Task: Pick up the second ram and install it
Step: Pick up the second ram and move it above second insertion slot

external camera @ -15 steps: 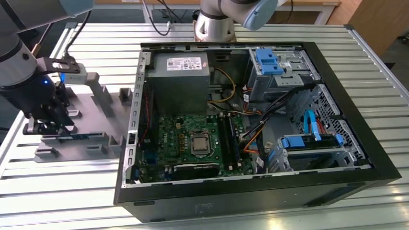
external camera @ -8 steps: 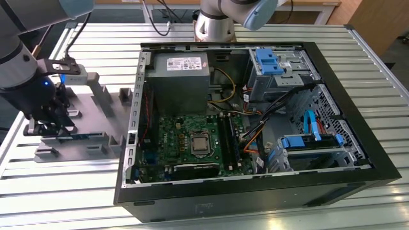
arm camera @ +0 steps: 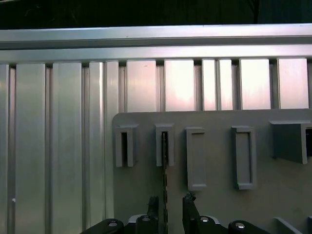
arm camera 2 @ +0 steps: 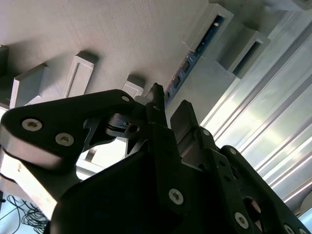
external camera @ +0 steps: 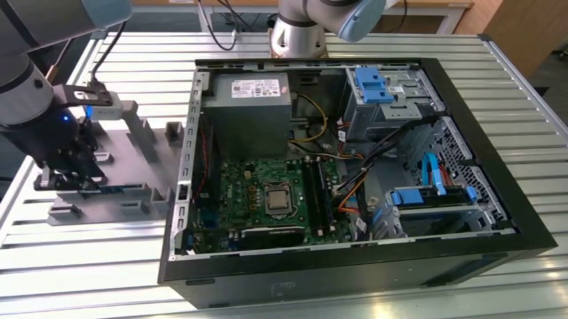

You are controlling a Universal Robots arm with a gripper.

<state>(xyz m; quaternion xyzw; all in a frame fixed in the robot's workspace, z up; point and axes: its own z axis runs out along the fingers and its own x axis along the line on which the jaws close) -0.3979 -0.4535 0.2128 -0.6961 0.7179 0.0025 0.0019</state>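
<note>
Arm (external camera: pixel 26 93) sits at the exterior view's left edge, with the end effector (external camera: pixel 69 181) pointing straight down onto the grey fixture (external camera: pixel 133 166), left-middle of that frame, on the ribbed aluminium tabletop (external camera: pixel 89 266). In the first wrist view the second ram (arm camera: pixel 165 165) stands on edge in one of the fixture's little slot posts, so you just get a thin dark strip. The fingers (arm camera: pixel 189 210) are spread, one on each side of the strip, with a visible gap on both sides, so nothing's pinched. The second wrist view has the same thing from a low angle: the strip with its small chips runs along the fixture and ends right by the fingertips

The open PC case (external camera: pixel 497 246) lies on its side across the centre and right of the exterior view, well apart from the end effector. The motherboard (external camera: pixel 253 199) is lower centre inside the case, and the long black memory slots (external camera: pixel 317 189) run just beside the CPU socket (external camera: pixel 278 199), on its right in the frame
</note>
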